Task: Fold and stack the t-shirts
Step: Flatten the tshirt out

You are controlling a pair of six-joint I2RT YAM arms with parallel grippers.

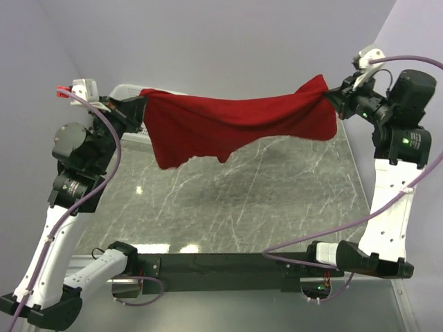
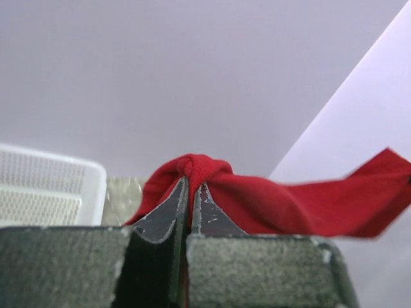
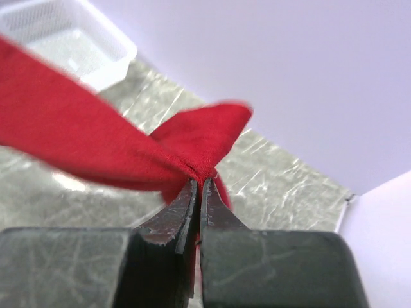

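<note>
Deep-red soft cotton t-shirt (image 1: pixel 239 128) hangs spread in the air above the grey marbled worktop (image 1: pixel 263 207), sagging between the two arms. At one end the left pincer (image 2: pixel 191 187) is clamped on a bunched edge; the right pincer (image 3: pixel 199 185) is clamped on the opposite end.

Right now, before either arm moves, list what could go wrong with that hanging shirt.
The left claw and right claw each pinch only a small bunch of the t-shirt; pulling apart could slip it free. The cloth sags unevenly and may land creased on the table. The basket sits near the left claw and could snag.
</note>
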